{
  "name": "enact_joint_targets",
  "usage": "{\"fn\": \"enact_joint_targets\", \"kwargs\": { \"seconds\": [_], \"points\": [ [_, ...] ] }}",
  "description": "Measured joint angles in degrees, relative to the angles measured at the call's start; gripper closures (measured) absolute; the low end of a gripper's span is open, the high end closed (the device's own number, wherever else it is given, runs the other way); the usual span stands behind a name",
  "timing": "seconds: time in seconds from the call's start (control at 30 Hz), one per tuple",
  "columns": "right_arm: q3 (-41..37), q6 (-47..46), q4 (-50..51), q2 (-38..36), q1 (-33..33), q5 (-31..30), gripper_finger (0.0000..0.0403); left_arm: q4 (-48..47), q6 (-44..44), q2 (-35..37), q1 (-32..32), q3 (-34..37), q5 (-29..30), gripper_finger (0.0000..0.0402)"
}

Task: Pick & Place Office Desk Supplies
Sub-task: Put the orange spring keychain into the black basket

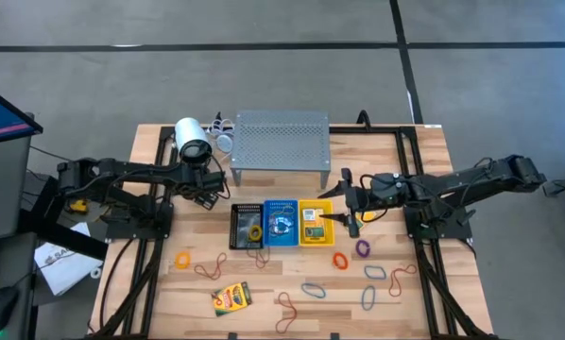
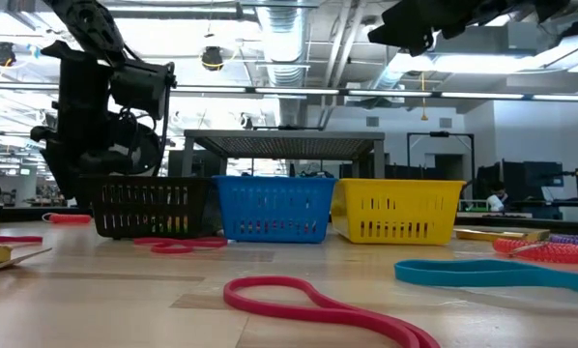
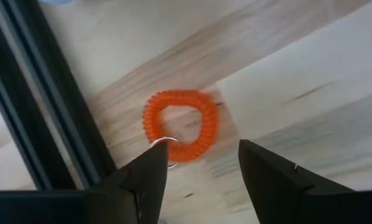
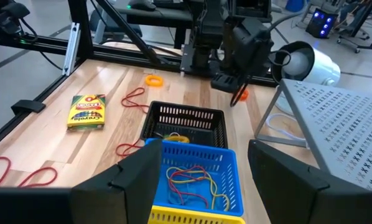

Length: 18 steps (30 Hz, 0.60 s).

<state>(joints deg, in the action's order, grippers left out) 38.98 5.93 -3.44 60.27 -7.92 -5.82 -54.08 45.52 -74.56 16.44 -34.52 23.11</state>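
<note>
Wooden surface (image 1: 169,302) carries grey perforated shelf (image 1: 281,137) behind three baskets: black (image 1: 248,227), blue (image 1: 282,223), yellow (image 1: 316,222). Crayon box (image 1: 231,297) and rubber bands (image 1: 314,290) lie scattered in front. Left gripper (image 1: 207,194) near black basket, fingers spread; right gripper (image 1: 344,210) above yellow basket, fingers spread, empty.

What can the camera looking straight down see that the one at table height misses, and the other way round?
Only the high view shows the whole crayon box, the white cylinder and what lies inside the baskets, such as the yellow coil in the black basket. Only the low view shows the room's ceiling lights and pipes, and the baskets' side walls. Both show the black, blue and yellow baskets in a row, the grey shelf behind them, and loose bands on the table.
</note>
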Motion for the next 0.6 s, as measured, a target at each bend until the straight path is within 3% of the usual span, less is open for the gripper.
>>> {"fn": "enact_joint_targets", "kwargs": {
  "seconds": [0.43, 0.6],
  "points": [
    [0.00, -0.06, 0.02, 0.00, 0.01, 0.00, 0.0168, -0.81, -0.02, 0.02, 4.00, 0.00, 1.36, 0.0347],
    [0.00, -0.15, 0.02, 0.00, 0.02, 0.00, 0.0168, -0.77, -0.04, 0.02, 4.20, 0.00, 1.36, 0.0379]
  ]
}}
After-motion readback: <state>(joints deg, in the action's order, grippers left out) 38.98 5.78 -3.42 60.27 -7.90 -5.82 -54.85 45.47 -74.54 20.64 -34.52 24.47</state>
